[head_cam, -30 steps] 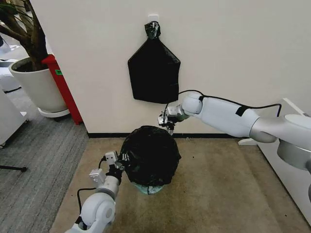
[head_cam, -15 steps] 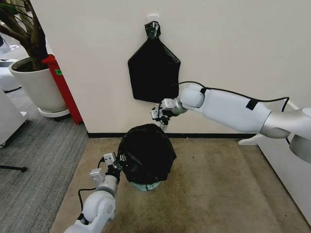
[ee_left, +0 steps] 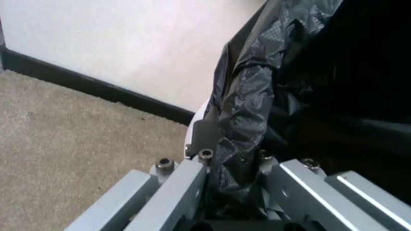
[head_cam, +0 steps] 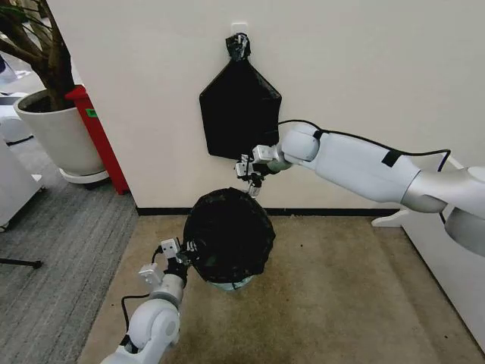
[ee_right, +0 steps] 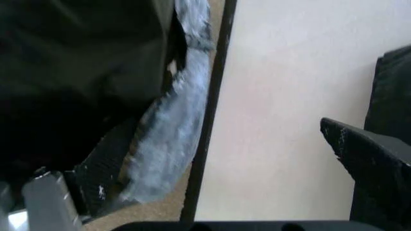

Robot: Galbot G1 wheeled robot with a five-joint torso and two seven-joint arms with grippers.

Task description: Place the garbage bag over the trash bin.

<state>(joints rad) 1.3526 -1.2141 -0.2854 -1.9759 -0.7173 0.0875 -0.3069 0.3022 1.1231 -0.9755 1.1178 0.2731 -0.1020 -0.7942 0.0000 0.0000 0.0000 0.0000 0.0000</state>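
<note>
The black garbage bag [head_cam: 229,235] is draped over the trash bin [head_cam: 233,287]; a strip of the bin's pale base shows under the bag's hem. My left gripper [head_cam: 184,256] is at the bag's near-left side, and in the left wrist view it [ee_left: 234,166] is shut on a crinkled fold of the bag [ee_left: 247,110], with a sliver of the white bin [ee_left: 194,131] behind. My right gripper [head_cam: 252,184] hovers at the bag's far top edge by the wall. In the right wrist view it [ee_right: 212,142] stands open, a strand of bag [ee_right: 173,125] lying against one finger.
A flat black knotted bundle [head_cam: 240,114] hangs on the wall just above the right gripper. A large white plant pot [head_cam: 57,135] and a red stand [head_cam: 98,140] are at the left. White furniture [head_cam: 455,250] borders the right. Tan carpet [head_cam: 341,296] lies around the bin.
My right gripper has moved left and up toward the wall, above the bag's far edge. The bag has shifted slightly left. The left gripper has kept its hold, barely moving.
</note>
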